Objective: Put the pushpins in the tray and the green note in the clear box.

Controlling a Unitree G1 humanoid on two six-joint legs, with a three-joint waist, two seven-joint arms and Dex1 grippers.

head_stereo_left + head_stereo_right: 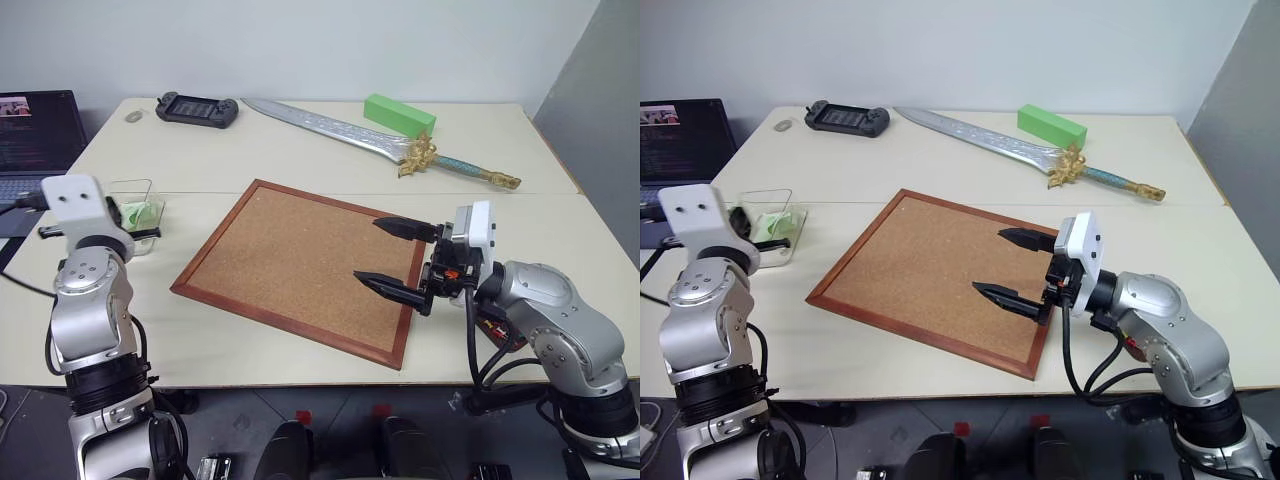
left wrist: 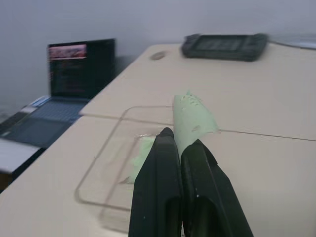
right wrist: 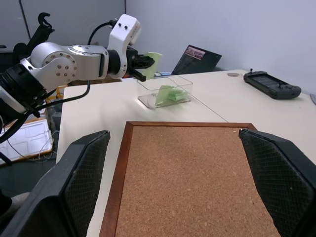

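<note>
The left gripper (image 2: pixel 180 148) is clamped shut on the green note (image 2: pixel 192 121), holding it just above the clear box (image 3: pixel 165 91), where another pale green slip (image 3: pixel 168 94) already lies. It should probably come over the box's middle and dip low before letting go, since light paper drifts. The right gripper (image 1: pixel 398 258) hangs spread wide and empty over the corkboard (image 1: pixel 290 255).

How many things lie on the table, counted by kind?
Green notes: 2, one in the left gripper, one in the clear box
Cork board: 1
Toy sword: 1
Green block: 1
Game controller: 1
Total: 6
</note>
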